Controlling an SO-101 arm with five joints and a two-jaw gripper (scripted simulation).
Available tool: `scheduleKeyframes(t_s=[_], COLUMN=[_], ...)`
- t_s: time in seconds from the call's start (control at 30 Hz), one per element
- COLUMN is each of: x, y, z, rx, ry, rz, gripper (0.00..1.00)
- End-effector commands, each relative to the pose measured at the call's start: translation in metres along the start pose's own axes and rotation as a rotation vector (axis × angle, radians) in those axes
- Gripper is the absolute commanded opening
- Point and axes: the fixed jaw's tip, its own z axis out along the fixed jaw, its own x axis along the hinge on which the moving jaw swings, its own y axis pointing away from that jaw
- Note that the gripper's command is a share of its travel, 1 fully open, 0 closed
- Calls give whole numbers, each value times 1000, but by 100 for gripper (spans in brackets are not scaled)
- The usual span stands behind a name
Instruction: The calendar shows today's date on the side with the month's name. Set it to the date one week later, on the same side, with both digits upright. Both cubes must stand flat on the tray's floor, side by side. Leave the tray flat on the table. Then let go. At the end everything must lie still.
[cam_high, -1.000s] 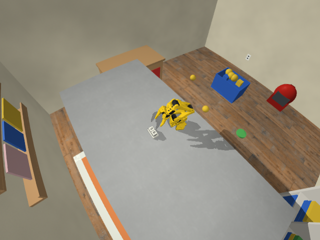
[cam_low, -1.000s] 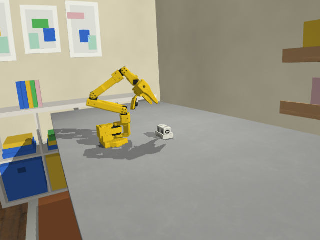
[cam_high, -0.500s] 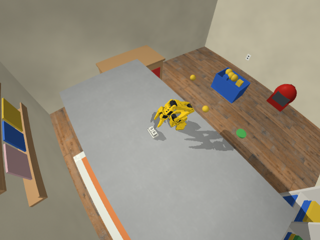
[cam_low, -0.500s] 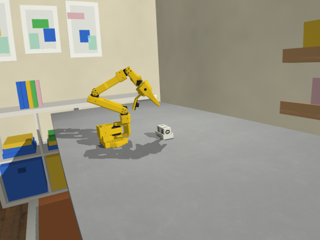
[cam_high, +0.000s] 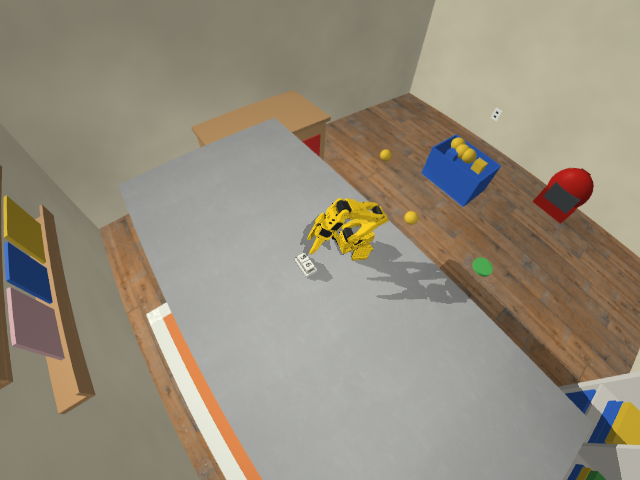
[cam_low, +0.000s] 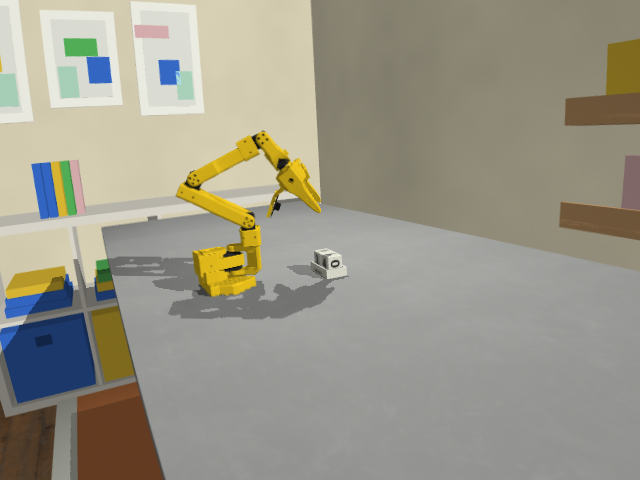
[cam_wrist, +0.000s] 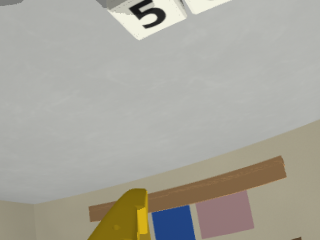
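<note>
Top: pincer (cam_high: 311, 245) (cam_low: 294, 213) (cam_wrist: 136, 207) released, jaws part-spread; tray (cam_high: 311, 274) (cam_low: 332, 271) with both cubes (cam_high: 308, 265) (cam_low: 334, 262) (cam_wrist: 150, 15) near its tips, toward 7 o'clock. Exterior: tray flat at 5 o'clock below; centre before lowering. Wrist: "5" at 12 o'clock; square jaws to one cube, sparing its neighbour.
</note>
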Motion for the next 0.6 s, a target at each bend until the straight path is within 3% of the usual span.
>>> scheduleKeyframes(t_s=[0.0, 0.23, 0.3, 0.57], x=[4, -11, -11, -31], y=[1, 4, 4, 9], z=[3, 23, 23, 41], rx=[-35, -84, -84, -167], ry=[-29, -96, -96, -212], rz=[276, 388, 388, 540], gripper=[35, 35, 35, 35])
